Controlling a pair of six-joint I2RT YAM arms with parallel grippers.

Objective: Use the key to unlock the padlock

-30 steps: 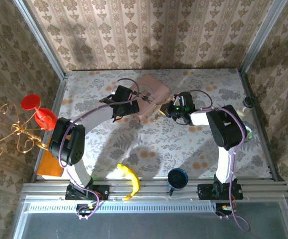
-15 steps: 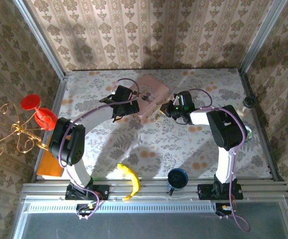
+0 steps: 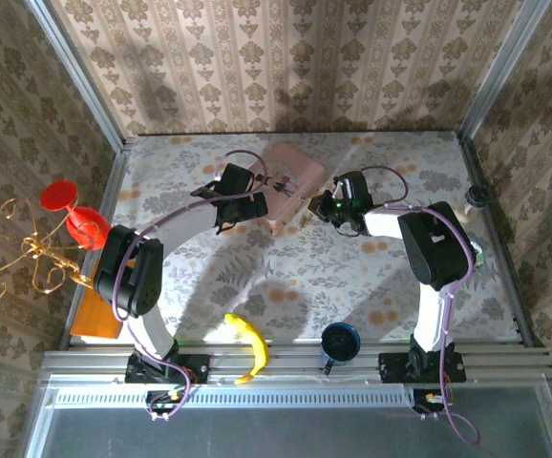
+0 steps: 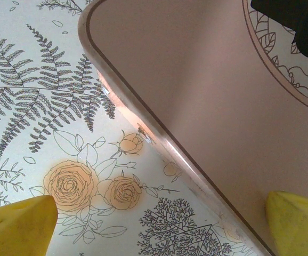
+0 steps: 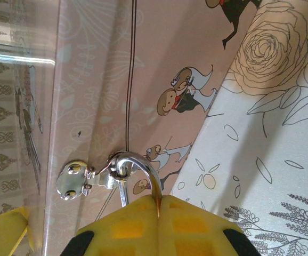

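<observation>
The right gripper (image 5: 156, 216) has crept slightly farther along the pink box (image 5: 90, 80). Its fingers are together, seemingly clamped on the padlock (image 5: 147, 165), which hangs from the silver hasp (image 5: 79, 178). The left gripper (image 3: 256, 206) stays put, fingers (image 4: 21, 221) apart at the box's edge. The lock looks steadied for the key.

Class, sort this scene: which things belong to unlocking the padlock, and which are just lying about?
Job: padlock, on the hasp of the pink box; right hand, shut on it; left hand, open at the box's edge.
Lying about: banana; blue cup; red goblet; gold wire stand.
</observation>
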